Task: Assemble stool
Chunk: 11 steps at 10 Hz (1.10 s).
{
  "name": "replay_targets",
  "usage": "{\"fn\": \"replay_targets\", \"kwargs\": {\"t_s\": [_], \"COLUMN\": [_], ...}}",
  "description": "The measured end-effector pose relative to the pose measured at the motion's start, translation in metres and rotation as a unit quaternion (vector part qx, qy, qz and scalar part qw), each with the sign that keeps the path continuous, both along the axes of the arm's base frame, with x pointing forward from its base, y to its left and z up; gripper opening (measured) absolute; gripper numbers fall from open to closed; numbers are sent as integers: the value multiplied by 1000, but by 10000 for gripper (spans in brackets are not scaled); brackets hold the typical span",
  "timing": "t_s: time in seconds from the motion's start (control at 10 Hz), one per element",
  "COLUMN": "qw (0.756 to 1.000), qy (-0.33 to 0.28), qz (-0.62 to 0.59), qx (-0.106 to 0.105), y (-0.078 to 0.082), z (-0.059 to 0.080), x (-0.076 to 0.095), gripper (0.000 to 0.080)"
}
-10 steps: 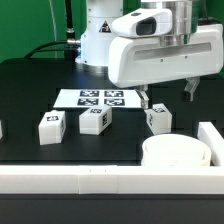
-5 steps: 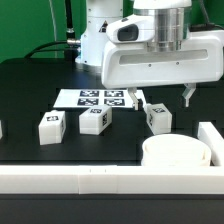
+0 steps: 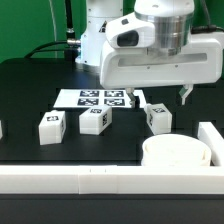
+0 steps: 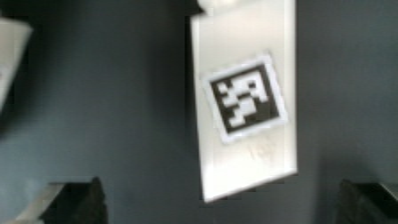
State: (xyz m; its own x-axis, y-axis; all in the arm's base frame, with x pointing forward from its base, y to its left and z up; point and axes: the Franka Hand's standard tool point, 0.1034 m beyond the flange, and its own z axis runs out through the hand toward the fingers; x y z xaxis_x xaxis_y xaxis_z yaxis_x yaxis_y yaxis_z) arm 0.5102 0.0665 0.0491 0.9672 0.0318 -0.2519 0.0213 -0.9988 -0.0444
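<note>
Inspection of the worktop: the end effector is hanging over a leg, jaws spread wide and gripping nothing (in the wrist view both fingertips are standing clear of the leg's long edges). The leg is lying just behind the round seat, which is sitting close against the white rail along the near edge. A second leg and a third leg are sitting apart towards the exterior view's left, with bare surface around each. The marker board is lying behind them.
</note>
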Motion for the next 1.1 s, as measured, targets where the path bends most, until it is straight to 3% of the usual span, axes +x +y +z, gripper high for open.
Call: {"fn": "replay_targets", "kwargs": {"t_s": [0.7, 0.9, 1.1], "qw": [982, 964, 963], "qy": [188, 264, 268], "qz": [16, 20, 21], "qx": [-1, -3, -3], "y": [2, 3, 5], "z": [-10, -10, -18], "x": [-8, -17, -12], "gripper": [649, 649, 649]}}
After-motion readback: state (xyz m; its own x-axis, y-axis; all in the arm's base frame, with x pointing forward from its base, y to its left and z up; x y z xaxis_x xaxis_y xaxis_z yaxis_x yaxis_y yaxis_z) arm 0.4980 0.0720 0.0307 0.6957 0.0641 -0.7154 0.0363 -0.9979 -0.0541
